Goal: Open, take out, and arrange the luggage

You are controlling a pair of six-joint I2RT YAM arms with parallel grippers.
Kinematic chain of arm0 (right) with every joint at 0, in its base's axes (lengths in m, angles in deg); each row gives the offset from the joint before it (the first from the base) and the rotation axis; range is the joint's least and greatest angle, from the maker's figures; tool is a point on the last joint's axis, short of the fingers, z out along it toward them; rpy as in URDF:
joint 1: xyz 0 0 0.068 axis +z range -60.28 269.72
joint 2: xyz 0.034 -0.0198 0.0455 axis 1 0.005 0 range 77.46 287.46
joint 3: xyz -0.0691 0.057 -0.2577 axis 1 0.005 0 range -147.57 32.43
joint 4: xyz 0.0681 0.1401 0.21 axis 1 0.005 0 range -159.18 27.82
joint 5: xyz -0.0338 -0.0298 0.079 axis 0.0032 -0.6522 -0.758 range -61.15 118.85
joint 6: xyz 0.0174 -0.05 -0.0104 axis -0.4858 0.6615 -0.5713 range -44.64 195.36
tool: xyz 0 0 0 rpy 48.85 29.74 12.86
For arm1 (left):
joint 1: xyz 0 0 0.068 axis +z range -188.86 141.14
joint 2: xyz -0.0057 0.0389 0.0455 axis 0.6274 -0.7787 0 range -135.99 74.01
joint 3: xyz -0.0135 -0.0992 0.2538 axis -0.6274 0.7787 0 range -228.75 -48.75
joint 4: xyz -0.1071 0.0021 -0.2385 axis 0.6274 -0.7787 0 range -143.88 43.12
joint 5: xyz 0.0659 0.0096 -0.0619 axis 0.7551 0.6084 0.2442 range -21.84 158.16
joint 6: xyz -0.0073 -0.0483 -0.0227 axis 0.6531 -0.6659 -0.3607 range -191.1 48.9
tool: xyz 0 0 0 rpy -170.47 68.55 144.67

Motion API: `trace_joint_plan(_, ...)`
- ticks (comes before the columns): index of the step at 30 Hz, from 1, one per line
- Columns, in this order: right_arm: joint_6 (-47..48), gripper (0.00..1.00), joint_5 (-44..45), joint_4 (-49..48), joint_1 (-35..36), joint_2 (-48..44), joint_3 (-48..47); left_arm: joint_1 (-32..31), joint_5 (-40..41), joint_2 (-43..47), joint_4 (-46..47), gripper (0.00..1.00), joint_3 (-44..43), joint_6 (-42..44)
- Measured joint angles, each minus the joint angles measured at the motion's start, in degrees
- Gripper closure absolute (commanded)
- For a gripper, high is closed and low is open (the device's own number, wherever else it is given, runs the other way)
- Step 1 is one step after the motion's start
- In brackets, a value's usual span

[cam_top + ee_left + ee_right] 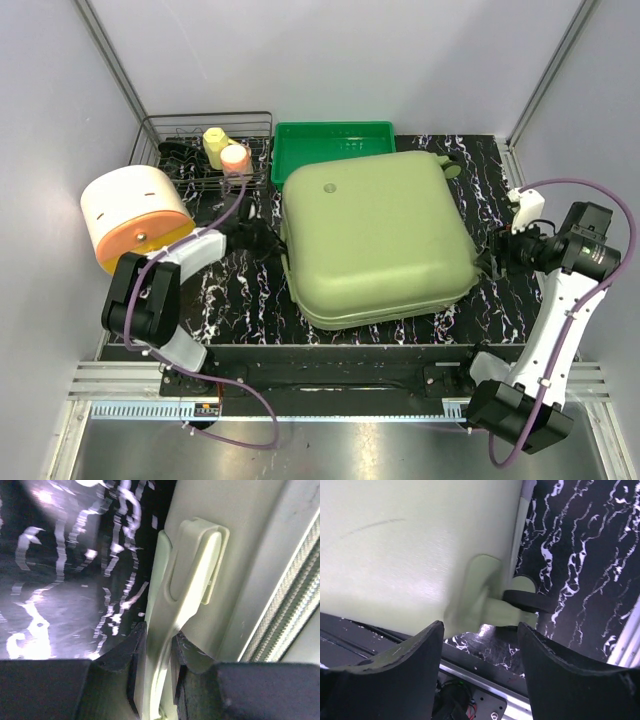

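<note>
the luggage [375, 235] lies flat with its lid down on the dark marbled table [250, 290], just in front of the green tray [333, 145]. at its left side my left gripper [157, 647] pinches the pale side handle [192, 575]. at its right side my right gripper [480, 627] stands wide, holding nothing, facing a wheel [522, 584].

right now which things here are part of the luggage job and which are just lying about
Job in hand:
- luggage
- its handle, pinched in the fingers of the left gripper
- right gripper, fingers open at the luggage's corner

Lying about:
- green tray
- wire basket
- white-and-orange drum
</note>
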Motion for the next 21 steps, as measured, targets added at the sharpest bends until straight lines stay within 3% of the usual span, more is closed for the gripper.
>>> trace_joint_plan(7,0.87,0.28,-2.95,-0.22,0.00,-0.33,2.47,7.26,0.44,2.27,-4.04,1.00,0.66,4.39)
trace_joint_plan(21,14.43,0.40,-0.66,1.07,-0.04,-3.15,14.43,13.57,2.21,13.40,-13.99,1.00,7.04,9.40)
